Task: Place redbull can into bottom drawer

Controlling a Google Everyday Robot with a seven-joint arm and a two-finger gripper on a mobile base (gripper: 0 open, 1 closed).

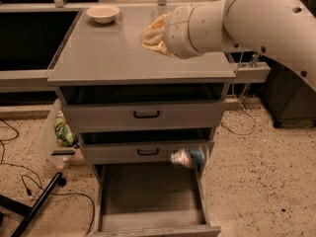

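Note:
The redbull can shows as a blurred silver-and-blue shape with a reddish end. It is in the air in front of the right end of the middle drawer, just above the open bottom drawer. Nothing holds it. The bottom drawer is pulled out and its plain grey inside is bare. My gripper is at the yellowish end of the big white arm, over the middle of the cabinet top and far above the can. The arm reaches in from the upper right.
A cream bowl stands at the back left of the cabinet top. The top drawer and middle drawer are closed. A bag, cables and a black stand leg lie on the floor to the left.

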